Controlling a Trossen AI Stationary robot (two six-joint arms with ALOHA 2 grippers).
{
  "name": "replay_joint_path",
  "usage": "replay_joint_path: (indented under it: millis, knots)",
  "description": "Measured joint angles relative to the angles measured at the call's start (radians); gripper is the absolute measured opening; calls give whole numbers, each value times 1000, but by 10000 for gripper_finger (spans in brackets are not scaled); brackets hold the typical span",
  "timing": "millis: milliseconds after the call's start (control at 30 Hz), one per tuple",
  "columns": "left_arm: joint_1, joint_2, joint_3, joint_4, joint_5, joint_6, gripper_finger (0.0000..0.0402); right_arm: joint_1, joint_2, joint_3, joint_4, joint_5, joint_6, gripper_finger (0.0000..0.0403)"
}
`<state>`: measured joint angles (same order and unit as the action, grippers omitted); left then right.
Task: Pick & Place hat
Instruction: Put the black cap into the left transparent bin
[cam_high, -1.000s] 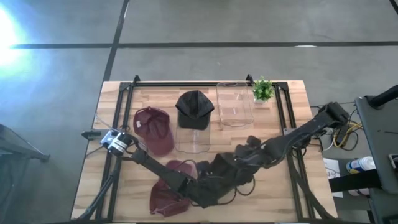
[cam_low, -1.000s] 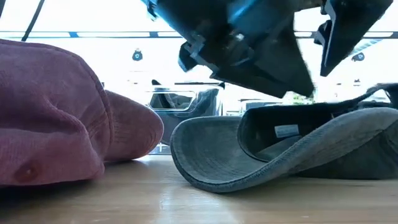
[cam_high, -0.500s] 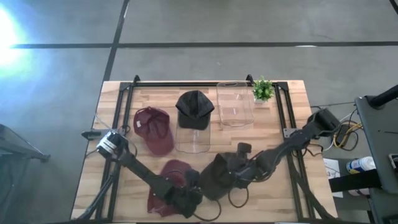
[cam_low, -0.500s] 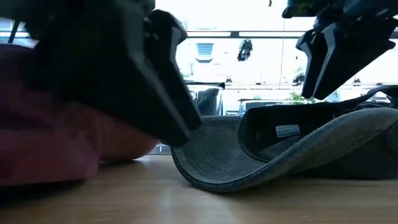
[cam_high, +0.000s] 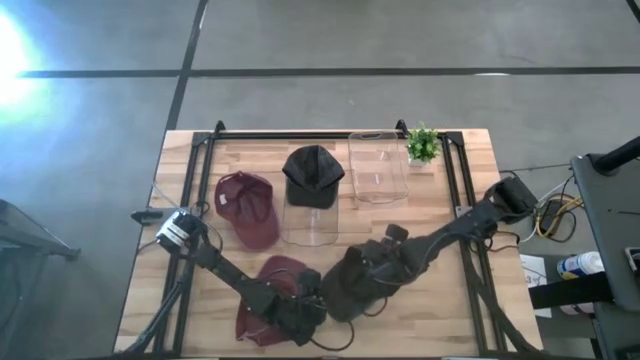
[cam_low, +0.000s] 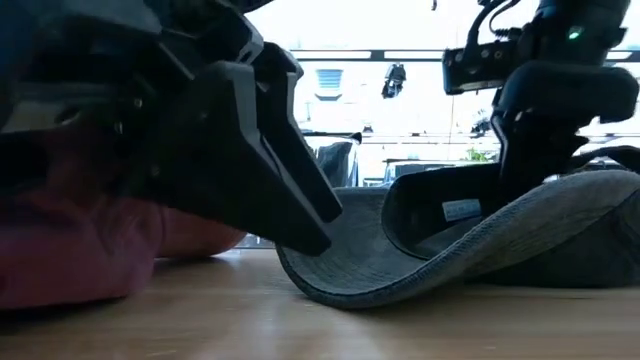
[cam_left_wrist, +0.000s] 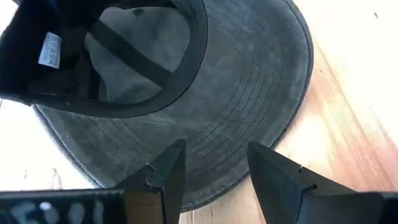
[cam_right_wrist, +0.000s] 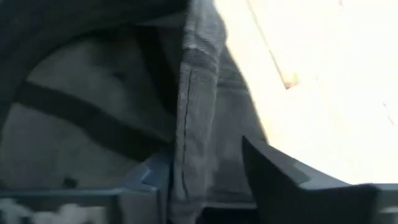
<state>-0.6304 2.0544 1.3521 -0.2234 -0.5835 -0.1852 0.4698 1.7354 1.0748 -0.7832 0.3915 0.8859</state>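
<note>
A grey hat (cam_high: 350, 285) lies upside down near the table's front edge, its hollow up and its brim (cam_left_wrist: 249, 112) toward the left arm. My left gripper (cam_left_wrist: 214, 180) is open and low. Its fingers stand either side of the brim's outer edge, beside a maroon hat (cam_high: 262, 305). My right gripper (cam_right_wrist: 205, 180) is open and points steeply down at the hat's crown rim (cam_right_wrist: 193, 124). One of its fingers is inside the hollow and one outside. My left gripper: its fingertip (cam_low: 310, 235) stands right at the brim's edge, and I cannot tell whether it touches. My right gripper has the crown's rim (cam_right_wrist: 189, 155) between its fingers from above. Whether the pads touch the cloth I cannot tell. The hat rests on the table.
At the back of the table lie another maroon hat (cam_high: 248, 205) and a black hat (cam_high: 312, 172) on a clear container (cam_high: 312, 225). A second clear container (cam_high: 378, 165) and a small plant (cam_high: 422, 143) stand there too. Black frame rails (cam_high: 460, 190) run along the sides.
My left gripper has swung toward the table's near left, sunk and rolled, and now stands low at the grey hat's brim. My right gripper has come down onto the hat's crown rim. The grey hat has stayed where it was.
</note>
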Motion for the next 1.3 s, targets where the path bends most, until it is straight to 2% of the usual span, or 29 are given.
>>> replay_joint_path:
  millis: [167,233,433,500,600,733,800,867,900,967,1000,1067,1100,1200,1300]
  knots:
    - [0,0,3,6,-29,0,167,-23,1,-2,-3,-9,-44,41]
    - [0,0,3,7,-58,0,167,-25,-10,0,-19,-10,-51,19]
    - [-2,-33,6,6,-90,0,167,-9,-111,100,-140,35,-84,8]
    - [1,-54,12,38,-76,11,167,-3,-164,147,-141,49,-108,8]
    - [10,-78,17,147,-63,108,167,-8,-223,195,-122,52,-117,8]
    - [33,-79,19,313,-64,238,167,-36,-218,252,-122,3,-78,8]
    - [39,-80,21,316,-87,239,167,-36,-207,284,-146,33,-43,8]
    - [36,-88,28,274,-142,231,167,-30,-187,346,-144,1,-51,8]
    - [31,-94,33,256,-163,229,167,-13,-176,376,-152,43,-90,8]
    - [19,-111,42,243,-184,232,167,16,-166,397,-323,194,-67,8]
    - [15,-123,43,241,-185,237,167,2,-154,400,-391,161,-48,8]
    - [9,-148,43,232,-189,237,167,-22,-138,417,-307,20,-82,8]
    - [8,-159,43,229,-197,236,167,-21,-132,419,-284,5,-97,8]
    - [6,-202,39,218,-261,237,167,-21,-127,425,-284,49,-82,8]
    - [9,-242,39,232,-260,235,167,-39,-123,416,-261,32,-51,8]
